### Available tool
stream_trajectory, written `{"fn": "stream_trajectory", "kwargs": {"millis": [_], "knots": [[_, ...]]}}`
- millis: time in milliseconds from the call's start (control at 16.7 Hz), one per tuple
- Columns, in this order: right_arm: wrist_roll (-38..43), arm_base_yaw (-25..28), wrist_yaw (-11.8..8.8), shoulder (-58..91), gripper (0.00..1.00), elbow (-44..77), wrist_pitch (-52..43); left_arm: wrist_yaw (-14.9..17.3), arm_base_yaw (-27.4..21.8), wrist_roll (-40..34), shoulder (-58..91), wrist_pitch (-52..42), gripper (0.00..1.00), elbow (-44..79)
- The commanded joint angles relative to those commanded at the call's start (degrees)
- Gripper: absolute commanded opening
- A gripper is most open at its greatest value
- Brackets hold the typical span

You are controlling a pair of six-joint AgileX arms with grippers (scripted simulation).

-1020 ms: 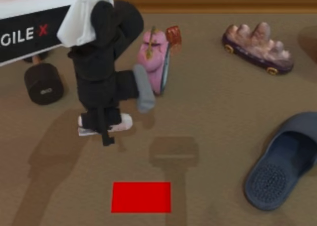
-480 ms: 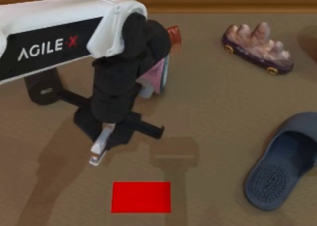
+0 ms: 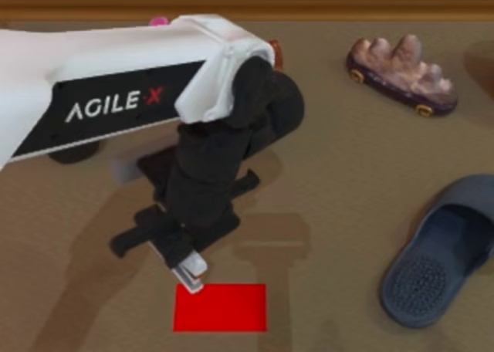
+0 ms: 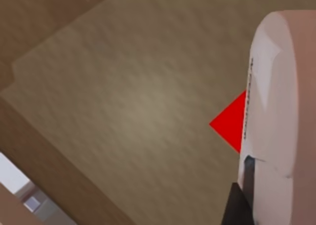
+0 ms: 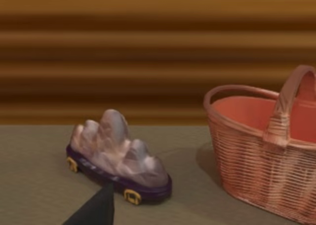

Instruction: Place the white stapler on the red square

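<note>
We are reaching our left arm in from the counter's left side, its hand [image 3: 187,269] gripping the white stapler [image 3: 191,275] just above the upper left corner of the red square [image 3: 220,307]. The left wrist view is showing the stapler [image 4: 276,121] close up, clamped in that hand, with a corner of the red square [image 4: 232,124] peeking out beside it. The stapler's tip is overlapping the square's edge from above; we cannot tell whether it is touching the counter [image 3: 332,174]. Farther right, a rock-shaped ornament on a purple base [image 3: 401,74] is lying near the far edge and a dark blue slipper [image 3: 436,252] near the right edge. The right wrist view is showing an orange wicker basket [image 5: 266,146] beside the ornament; the tip of our right arm's hand is showing at the bottom.
</note>
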Motion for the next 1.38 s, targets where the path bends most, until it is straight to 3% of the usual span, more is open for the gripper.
{"fn": "stream_trajectory", "kwargs": {"millis": [300, 600, 780, 1140, 1380], "knots": [[0.00, 0.00, 0.00, 0.00, 1.00, 0.00, 0.00, 2.20, -2.47, -32.05, -2.49, 3.19, 0.00, -0.46], [0.00, 0.00, 0.00, 0.00, 1.00, 0.00, 0.00, 4.18, -3.43, -50.40, -5.95, 7.69, 0.00, -0.92], [0.00, 0.00, 0.00, 0.00, 1.00, 0.00, 0.00, 4.65, -3.65, -54.24, -6.81, 8.88, 0.00, -0.97], [0.00, 0.00, 0.00, 0.00, 1.00, 0.00, 0.00, 4.59, -3.36, -54.06, -6.56, 8.94, 0.00, -1.06], [0.00, 0.00, 0.00, 0.00, 1.00, 0.00, 0.00, 4.62, -3.11, -53.70, -5.09, 15.52, 0.00, -6.01]]}}
